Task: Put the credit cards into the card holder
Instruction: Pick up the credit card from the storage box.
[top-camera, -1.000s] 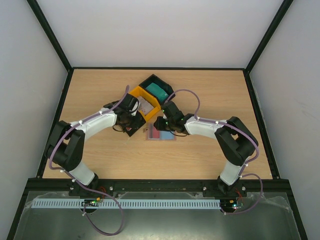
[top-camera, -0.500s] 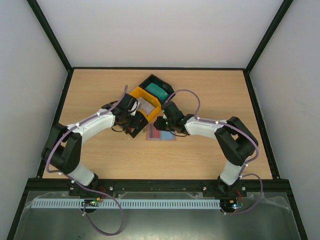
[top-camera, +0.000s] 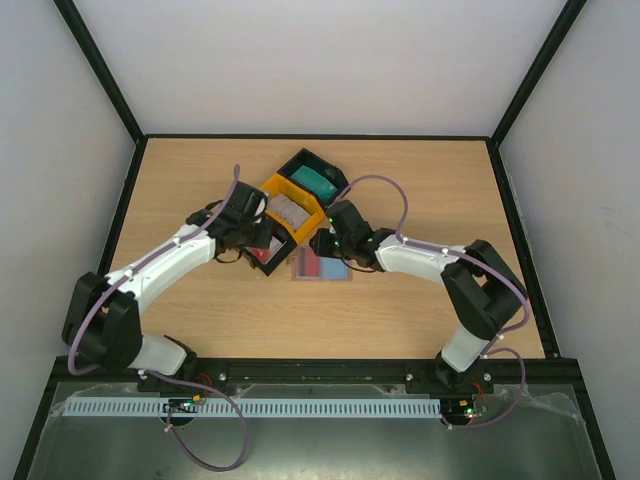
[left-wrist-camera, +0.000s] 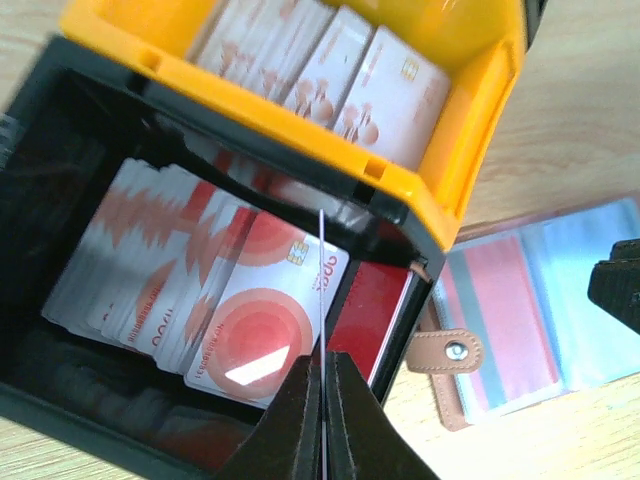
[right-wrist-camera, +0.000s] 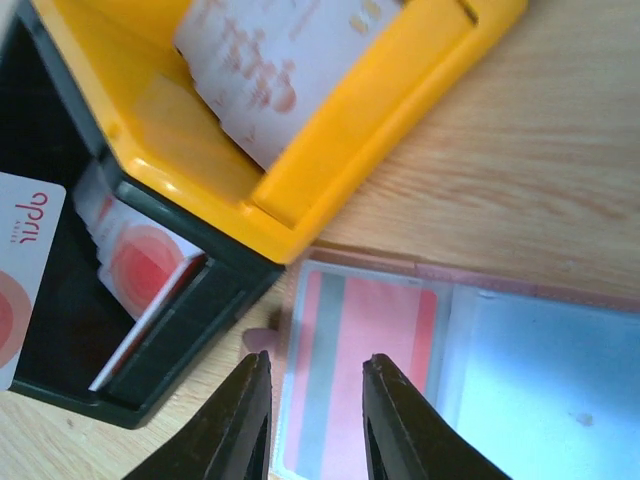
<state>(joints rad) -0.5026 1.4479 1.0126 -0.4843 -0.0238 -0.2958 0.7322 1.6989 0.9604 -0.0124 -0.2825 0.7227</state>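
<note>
Thin credit card (left-wrist-camera: 321, 262) seen edge-on, clamped in the left end effector (left-wrist-camera: 322, 368) above the black tray (left-wrist-camera: 30, 200), right end effector (right-wrist-camera: 312, 420) held apart over the opened card holder (right-wrist-camera: 500, 370)

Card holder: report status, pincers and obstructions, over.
Left pincer shut on one credit card, edge-on over black tray. Right pincer open over card holder, lying open. Right pincer may block insertion.
</note>
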